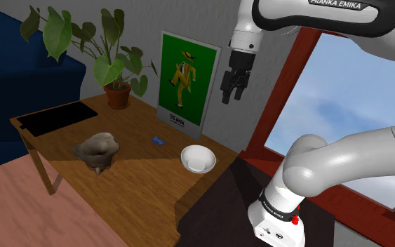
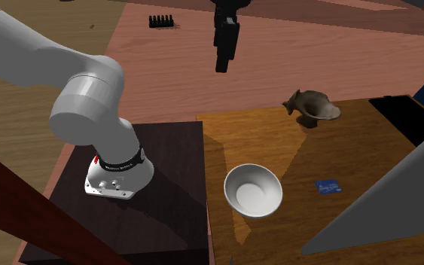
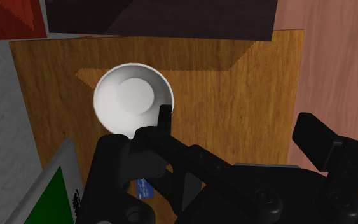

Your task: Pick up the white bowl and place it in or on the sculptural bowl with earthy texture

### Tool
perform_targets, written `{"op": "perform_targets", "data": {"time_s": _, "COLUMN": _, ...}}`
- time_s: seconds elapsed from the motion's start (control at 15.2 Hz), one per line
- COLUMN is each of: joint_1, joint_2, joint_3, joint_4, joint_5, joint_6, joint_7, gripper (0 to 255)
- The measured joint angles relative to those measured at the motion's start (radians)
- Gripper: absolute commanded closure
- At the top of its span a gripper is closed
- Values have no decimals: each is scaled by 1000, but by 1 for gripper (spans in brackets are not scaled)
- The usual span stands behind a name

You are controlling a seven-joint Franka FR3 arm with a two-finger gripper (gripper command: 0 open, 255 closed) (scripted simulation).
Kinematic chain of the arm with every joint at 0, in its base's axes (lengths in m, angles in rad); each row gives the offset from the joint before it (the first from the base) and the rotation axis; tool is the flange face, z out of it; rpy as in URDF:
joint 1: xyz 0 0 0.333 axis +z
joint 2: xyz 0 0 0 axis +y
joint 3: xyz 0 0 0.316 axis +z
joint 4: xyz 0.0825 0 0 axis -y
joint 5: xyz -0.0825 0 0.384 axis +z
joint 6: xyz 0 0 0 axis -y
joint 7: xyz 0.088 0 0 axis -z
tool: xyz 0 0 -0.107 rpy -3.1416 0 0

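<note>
I count one white bowl (image 1: 198, 158), one brown, rough-surfaced sculptural bowl (image 1: 97, 149), one small blue card (image 1: 158, 141), one potted plant (image 1: 117, 95), one green poster (image 1: 185, 77) and one black mat (image 1: 59, 118), all on or at a single wooden table (image 1: 139, 189).

My gripper (image 1: 233, 98) hangs high over the table and holds nothing. Its fingers look apart, though the wrist view is crowded by the hand's own body. The white bowl stands upright well below it, slightly toward the shoulder view's left, near the table edge that meets the dark stand (image 1: 217, 203).

The sculptural bowl sits well apart from the white one, close to the table's floor-side edge. Bare wood lies between them, and the card lies off toward the poster.
</note>
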Motion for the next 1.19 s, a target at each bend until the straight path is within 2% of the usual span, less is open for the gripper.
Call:
{"op": "perform_targets", "data": {"time_s": 0.13, "joint_1": -2, "joint_2": 1, "joint_3": -5, "joint_4": -12, "joint_5": -3, "joint_6": 13, "joint_7": -7, "gripper": 0}}
{"op": "perform_targets", "data": {"time_s": 0.59, "joint_1": -33, "joint_2": 63, "joint_3": -78, "joint_4": -160, "joint_5": -46, "joint_6": 223, "joint_7": -97, "gripper": 0}}
{"op": "perform_targets", "data": {"time_s": 1.19, "joint_1": -59, "joint_2": 290, "joint_3": -185, "joint_4": -255, "joint_5": -68, "joint_6": 544, "joint_7": -227, "gripper": 0}}
